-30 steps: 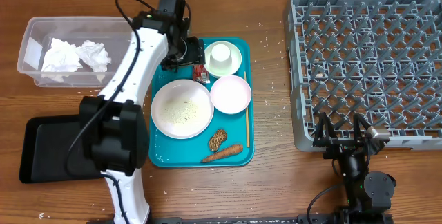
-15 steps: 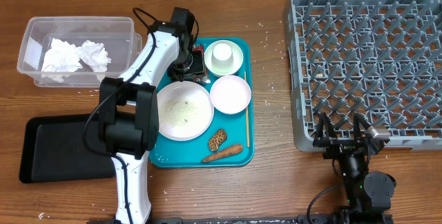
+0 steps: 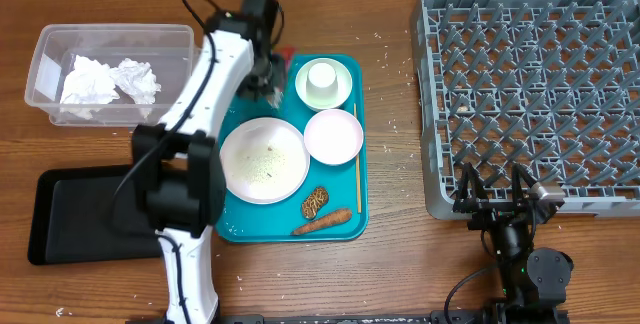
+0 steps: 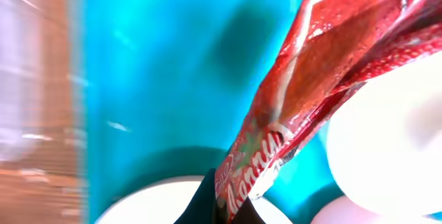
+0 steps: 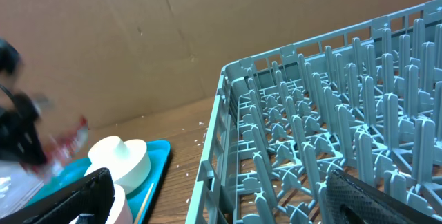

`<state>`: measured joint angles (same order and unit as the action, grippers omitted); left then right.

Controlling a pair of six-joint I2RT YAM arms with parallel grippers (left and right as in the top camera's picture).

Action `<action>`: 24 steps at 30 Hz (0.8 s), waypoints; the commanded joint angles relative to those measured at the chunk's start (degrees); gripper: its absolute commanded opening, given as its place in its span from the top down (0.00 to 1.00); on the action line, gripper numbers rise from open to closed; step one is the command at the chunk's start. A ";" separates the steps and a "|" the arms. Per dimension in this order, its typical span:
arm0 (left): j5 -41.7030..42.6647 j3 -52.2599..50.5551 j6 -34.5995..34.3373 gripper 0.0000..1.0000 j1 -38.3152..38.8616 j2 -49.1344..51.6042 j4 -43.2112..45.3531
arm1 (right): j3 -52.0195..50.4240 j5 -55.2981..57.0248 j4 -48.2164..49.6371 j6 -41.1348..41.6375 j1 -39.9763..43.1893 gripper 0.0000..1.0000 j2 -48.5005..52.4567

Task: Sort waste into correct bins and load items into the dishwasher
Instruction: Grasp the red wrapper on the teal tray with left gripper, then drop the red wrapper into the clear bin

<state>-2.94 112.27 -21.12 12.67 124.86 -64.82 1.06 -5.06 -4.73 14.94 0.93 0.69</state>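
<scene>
My left gripper (image 3: 268, 70) hangs over the far left corner of the teal tray (image 3: 240, 226), shut on a red snack wrapper (image 4: 318, 79) that dangles from its jaws (image 4: 224, 207). On the tray lie a large white bowl (image 3: 263, 159), a small pale plate (image 3: 333, 136), an upturned white cup (image 3: 322, 82) on a saucer, a chopstick (image 3: 357, 169) and two food scraps (image 3: 320, 214). The grey dishwasher rack (image 3: 530, 94) fills the right side. My right gripper (image 3: 497, 189) stands open at the rack's near edge, holding nothing (image 5: 221, 207).
A clear bin (image 3: 180, 44) holding crumpled paper (image 3: 105, 79) sits at the far left. A black tray bin (image 3: 85, 214) lies at the near left. Crumbs dot the wood between tray and rack.
The left gripper came down on the red wrapper beside the cup, shut on it and lifted it toward the tray's far left corner. The right arm has not moved.
</scene>
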 commanded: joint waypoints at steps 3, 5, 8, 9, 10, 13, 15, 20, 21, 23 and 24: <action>-24.74 6.88 -7.37 0.96 -3.78 -12.07 1.97 | -0.59 0.48 0.33 0.00 -0.28 0.00 -0.52; -30.47 6.88 -8.81 0.96 -5.42 -13.79 3.56 | -0.59 0.48 0.33 0.00 -0.28 0.00 -0.52; -33.81 6.86 -9.14 0.96 -8.50 -14.40 5.31 | -0.59 0.48 0.33 0.00 -0.28 0.00 -0.52; -33.59 6.80 -9.20 0.96 -9.64 -14.16 5.44 | -0.59 0.48 0.33 0.00 -0.28 0.00 -0.52; -33.27 6.73 -9.49 0.96 -10.80 -13.70 5.42 | -0.59 0.48 0.33 0.00 -0.28 0.00 -0.52; -33.00 6.71 -12.48 0.96 -15.21 -10.45 3.80 | -0.59 0.48 0.33 0.00 -0.28 0.00 -0.52; -32.79 6.71 -14.56 0.91 -17.11 -8.35 3.32 | -0.59 0.48 0.33 0.00 -0.28 0.00 -0.52; -23.82 6.71 -14.86 0.46 -21.38 -3.85 0.79 | -0.59 0.48 0.33 0.00 -0.28 0.00 -0.52; -21.46 6.71 -14.86 0.46 -21.75 -3.78 -0.48 | -0.59 0.48 0.33 0.00 -0.28 0.00 -0.52; -18.71 6.78 -14.64 0.46 -22.01 -4.04 -1.90 | -0.59 0.48 0.33 0.00 -0.28 0.00 -0.52; -17.75 6.78 -14.40 0.45 -22.01 -4.37 -2.29 | -0.59 0.48 0.33 0.00 -0.28 0.00 -0.52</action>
<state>-27.16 118.72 -34.65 -9.15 121.40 -66.17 1.06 -5.08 -4.73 14.96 0.93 0.69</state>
